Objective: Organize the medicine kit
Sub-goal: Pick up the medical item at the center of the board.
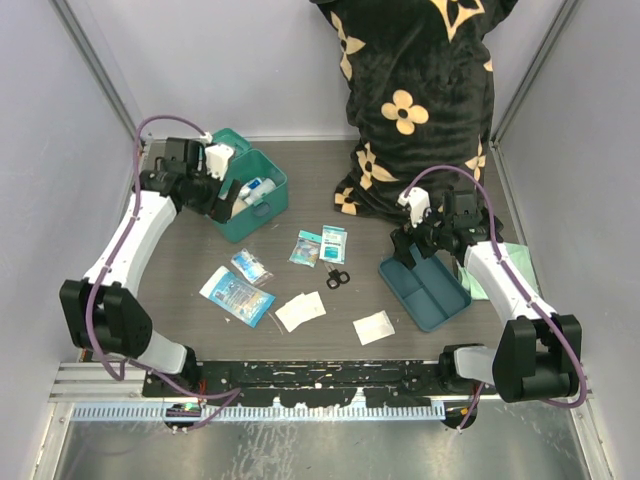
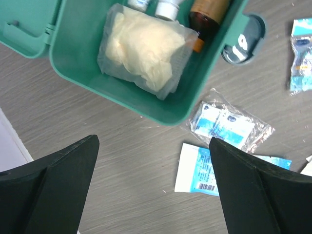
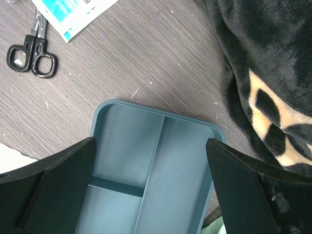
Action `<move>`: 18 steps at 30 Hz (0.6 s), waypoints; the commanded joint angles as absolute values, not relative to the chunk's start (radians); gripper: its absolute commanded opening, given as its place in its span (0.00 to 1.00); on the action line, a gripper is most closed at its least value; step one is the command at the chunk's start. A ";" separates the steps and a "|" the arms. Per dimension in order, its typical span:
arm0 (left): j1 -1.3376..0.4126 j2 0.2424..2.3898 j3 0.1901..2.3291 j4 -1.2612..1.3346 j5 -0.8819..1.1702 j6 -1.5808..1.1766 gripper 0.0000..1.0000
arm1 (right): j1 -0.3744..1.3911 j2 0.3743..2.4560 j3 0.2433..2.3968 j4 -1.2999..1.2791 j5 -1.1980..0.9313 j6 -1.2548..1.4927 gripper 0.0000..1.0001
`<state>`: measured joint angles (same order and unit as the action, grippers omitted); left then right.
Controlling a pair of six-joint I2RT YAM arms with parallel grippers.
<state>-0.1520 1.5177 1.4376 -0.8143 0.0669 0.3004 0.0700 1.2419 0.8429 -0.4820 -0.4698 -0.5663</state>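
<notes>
Your left gripper (image 2: 152, 141) hangs with jaws wide and empty, close by the open medicine kit (image 1: 262, 216) at ten o'clock on the table (image 1: 310, 190). Your right gripper (image 3: 151, 141), jaws equally wide, hovers over the divided tray (image 3: 127, 131) at four o'clock.

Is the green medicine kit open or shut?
Open. The kit has its lid swung back; a white pack and bottles show inside.

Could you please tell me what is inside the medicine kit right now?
The medicine kit holds a clear bag of white wadding, a brown bottle and white bottles, partly out of view. Whatever lies under the bag is covered.
</notes>
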 commanded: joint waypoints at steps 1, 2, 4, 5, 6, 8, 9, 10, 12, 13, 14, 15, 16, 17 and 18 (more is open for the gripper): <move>-0.146 1.393 1.349 -0.738 0.147 0.357 0.98 | 0.075 1.191 0.863 -0.413 -0.455 -0.535 1.00; -0.147 1.378 1.321 -0.732 0.159 0.365 0.98 | 0.075 1.186 0.861 -0.407 -0.451 -0.531 1.00; -0.146 1.326 1.272 -0.732 0.187 0.382 0.98 | 0.075 1.177 0.854 -0.396 -0.445 -0.527 1.00; -0.145 1.306 1.249 -0.734 0.203 0.390 0.98 | 0.075 1.175 0.854 -0.392 -0.445 -0.527 1.00; -0.145 1.288 1.229 -0.740 0.220 0.403 0.98 | 0.075 1.173 0.852 -0.390 -0.445 -0.526 1.00; -0.146 1.246 1.190 -0.765 0.280 0.437 0.98 | 0.075 1.172 0.852 -0.389 -0.446 -0.526 1.00; -0.146 1.225 1.173 -0.781 0.307 0.460 0.98 | 0.075 1.172 0.852 -0.390 -0.448 -0.527 1.00; -0.146 1.207 1.157 -0.798 0.343 0.485 0.98 | 0.075 1.172 0.851 -0.389 -0.450 -0.527 1.00; -0.147 1.174 1.120 -0.835 0.406 0.544 0.98 | 0.075 1.172 0.852 -0.393 -0.457 -0.529 1.00; -0.147 1.159 1.104 -0.860 0.440 0.576 0.98 | 0.075 1.171 0.852 -0.395 -0.460 -0.529 1.00; -0.146 1.147 1.090 -0.883 0.475 0.626 0.98 | 0.075 1.170 0.853 -0.396 -0.463 -0.531 1.00; -0.147 1.135 1.075 -0.904 0.511 0.661 0.98 | 0.075 1.169 0.853 -0.398 -0.465 -0.532 1.00; -0.147 1.127 1.063 -0.925 0.541 0.699 0.98 | 0.075 1.169 0.853 -0.399 -0.466 -0.533 1.00; -0.147 1.119 1.050 -0.941 0.566 0.731 0.98 | 0.075 1.167 0.854 -0.401 -0.470 -0.536 1.00; -0.147 1.114 1.037 -0.955 0.585 0.758 0.98 | 0.075 1.166 0.854 -0.403 -0.472 -0.539 1.00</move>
<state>-0.1501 1.1515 1.0725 -0.8734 0.4171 0.5873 0.0700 1.2011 0.8429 -0.4339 -0.4541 -0.5392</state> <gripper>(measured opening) 0.983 0.999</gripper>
